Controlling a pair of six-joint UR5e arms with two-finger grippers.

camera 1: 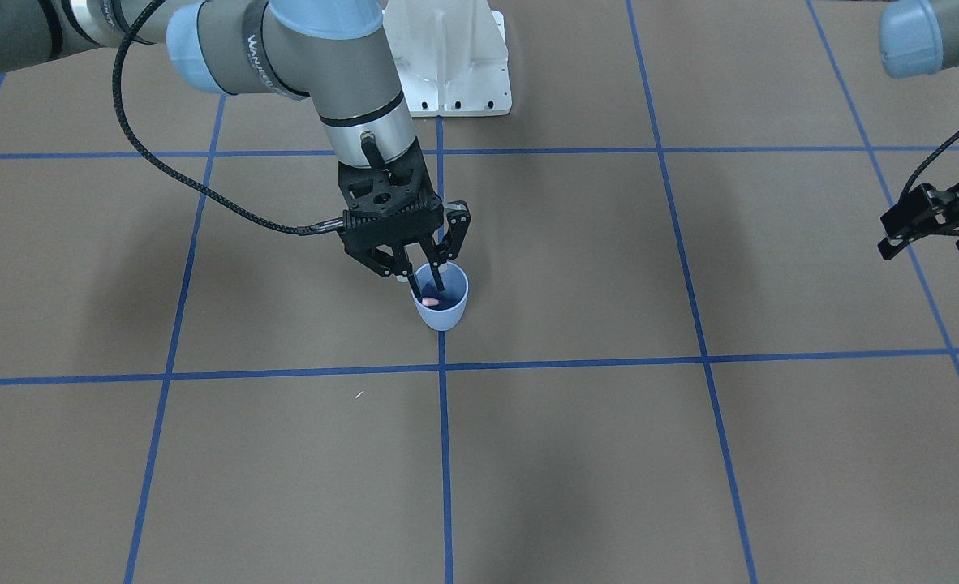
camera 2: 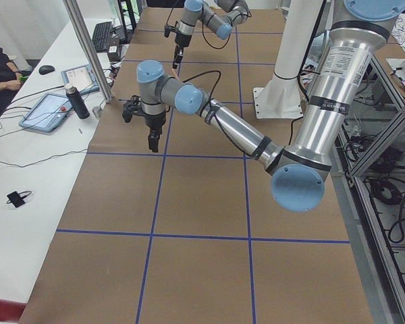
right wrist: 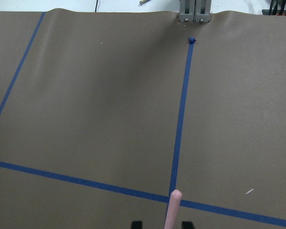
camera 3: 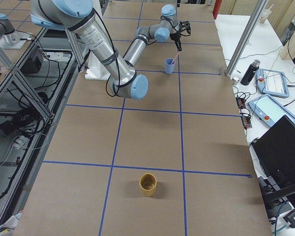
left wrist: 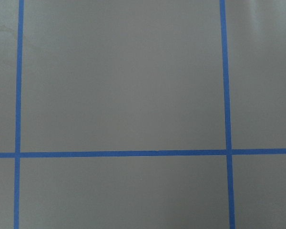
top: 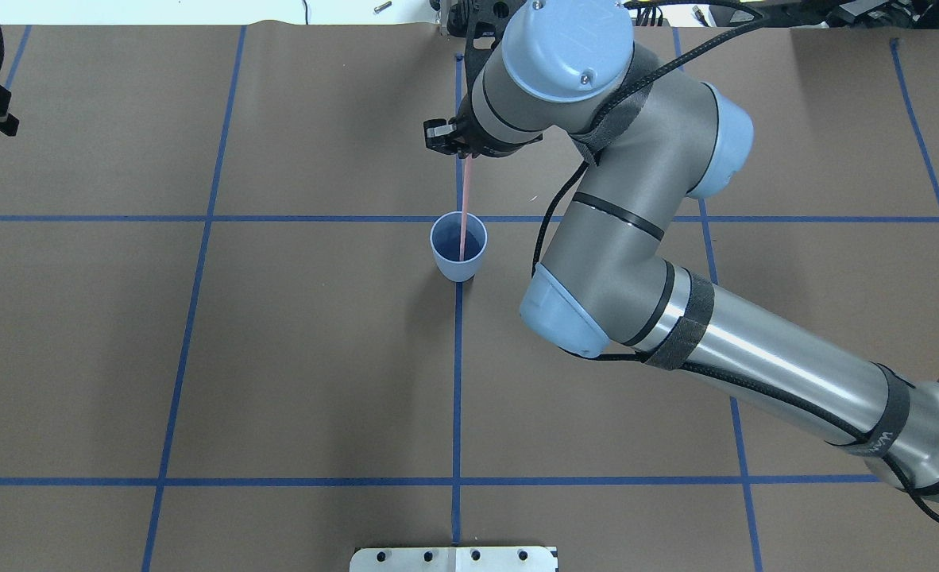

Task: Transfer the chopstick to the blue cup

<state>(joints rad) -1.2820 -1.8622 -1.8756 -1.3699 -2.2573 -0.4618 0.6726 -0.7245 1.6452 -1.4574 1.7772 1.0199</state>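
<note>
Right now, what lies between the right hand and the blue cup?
Only the chopstick, running from the right hand into the blue cup; overhead view.

The chopstick [top: 465, 202] stands with its lower end in the blue cup [top: 457, 272], directly beneath the right gripper [camera 1: 424, 272].

even, soft overhead light; faint shadows, sharp focus.

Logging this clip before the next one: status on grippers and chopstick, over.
Right gripper opening around chopstick, upright, lower end inside blue cup, not yet released. Left gripper open, off to the side. Tan cup far off, no obstruction.
</note>
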